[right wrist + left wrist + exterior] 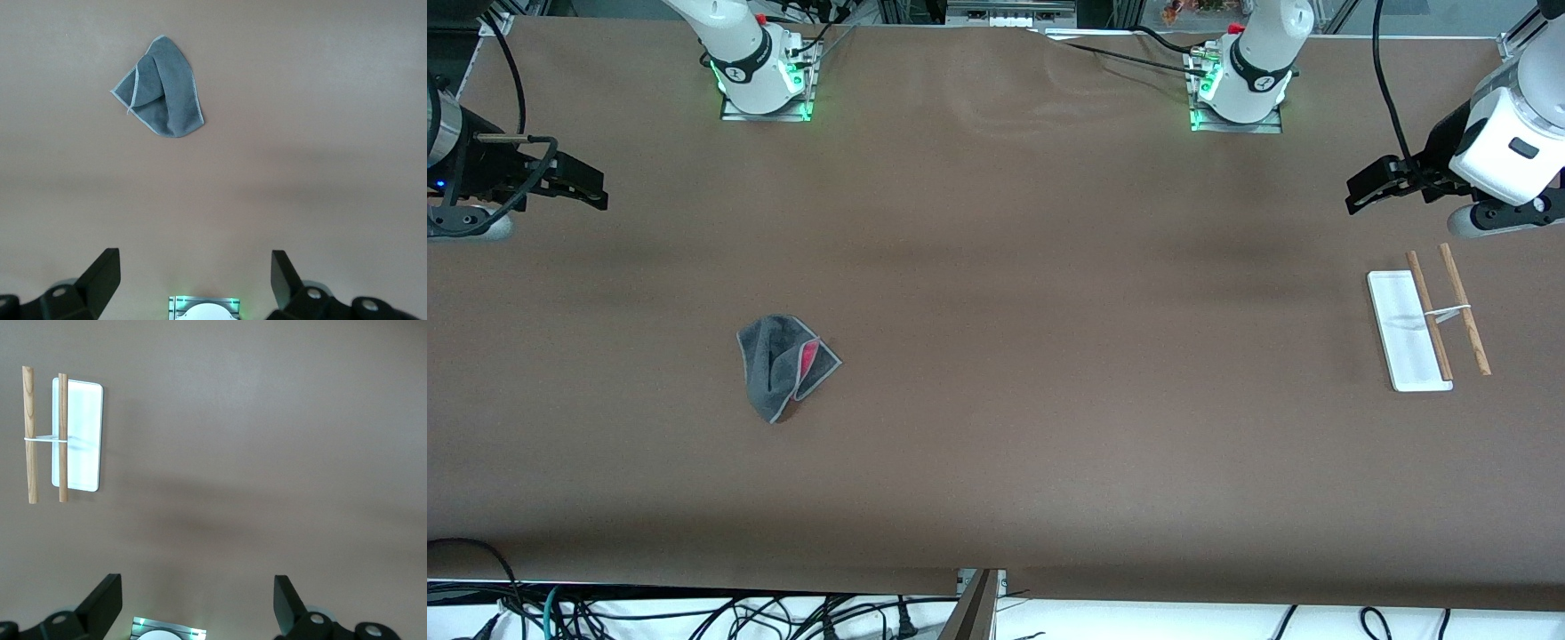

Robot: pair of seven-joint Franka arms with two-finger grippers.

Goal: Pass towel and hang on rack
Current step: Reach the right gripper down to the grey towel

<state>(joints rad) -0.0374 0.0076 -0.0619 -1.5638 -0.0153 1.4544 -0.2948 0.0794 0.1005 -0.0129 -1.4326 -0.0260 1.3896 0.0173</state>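
One towel [787, 365], crumpled with a pink-red patch showing, lies flat on the brown counter [1049, 400] toward the right arm's end; one rack [1421, 327], white base with two wooden rods, sits at about 3 o'clock from it at the left arm's end, close to the counter's edge, well apart from the towel with bare surface between. Two tools: the right tool [591, 188] hangs over the counter's edge at the right arm's end, fingers [100, 275] spread and released. The left tool [1360, 188] hangs at 12 o'clock of the rack, fingers [101, 600] likewise parted and holding nothing.
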